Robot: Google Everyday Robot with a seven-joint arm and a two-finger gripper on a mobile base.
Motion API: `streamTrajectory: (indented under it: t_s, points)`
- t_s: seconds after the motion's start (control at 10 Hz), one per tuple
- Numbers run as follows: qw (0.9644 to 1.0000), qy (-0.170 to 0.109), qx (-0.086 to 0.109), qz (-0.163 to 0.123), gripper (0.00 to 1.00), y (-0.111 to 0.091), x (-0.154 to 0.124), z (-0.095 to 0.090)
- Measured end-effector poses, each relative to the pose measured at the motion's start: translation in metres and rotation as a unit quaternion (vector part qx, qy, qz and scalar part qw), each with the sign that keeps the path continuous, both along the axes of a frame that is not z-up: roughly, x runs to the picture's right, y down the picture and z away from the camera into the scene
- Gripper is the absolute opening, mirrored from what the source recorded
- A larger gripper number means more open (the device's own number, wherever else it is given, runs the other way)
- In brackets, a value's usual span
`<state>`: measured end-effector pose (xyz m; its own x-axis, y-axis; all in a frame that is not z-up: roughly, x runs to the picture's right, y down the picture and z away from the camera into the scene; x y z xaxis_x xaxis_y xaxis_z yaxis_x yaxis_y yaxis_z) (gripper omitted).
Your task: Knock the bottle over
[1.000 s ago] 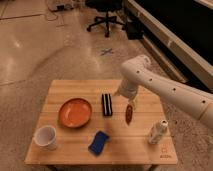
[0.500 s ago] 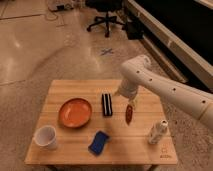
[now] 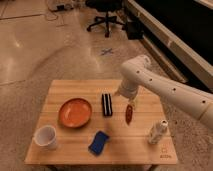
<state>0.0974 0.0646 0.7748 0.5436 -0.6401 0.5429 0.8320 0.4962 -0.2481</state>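
The bottle [image 3: 156,131] is small and slim, whitish with a white cap. It stands upright near the front right corner of the wooden table [image 3: 75,90]. My white arm reaches in from the right and bends down over the table's middle right. The gripper [image 3: 131,102] hangs high over the table near a reddish-brown oblong object [image 3: 129,114]. It is well behind and to the left of the bottle and does not touch it.
An orange plate [image 3: 75,112] sits left of centre. A black box [image 3: 106,104] lies next to it. A blue object [image 3: 99,142] lies at the front. A white cup [image 3: 46,136] stands at the front left. An office chair [image 3: 106,15] stands on the floor behind.
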Motion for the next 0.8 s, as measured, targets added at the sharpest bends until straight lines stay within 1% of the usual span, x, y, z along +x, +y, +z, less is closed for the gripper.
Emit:
streamTrajectory:
  t_s: [0.6,0.8]
  points:
    - [1.0000,0.000,0.000,0.000,0.80,0.000,0.000,0.000]
    - [0.9999,0.011,-0.001,0.009,0.80,0.001,0.012,-0.001]
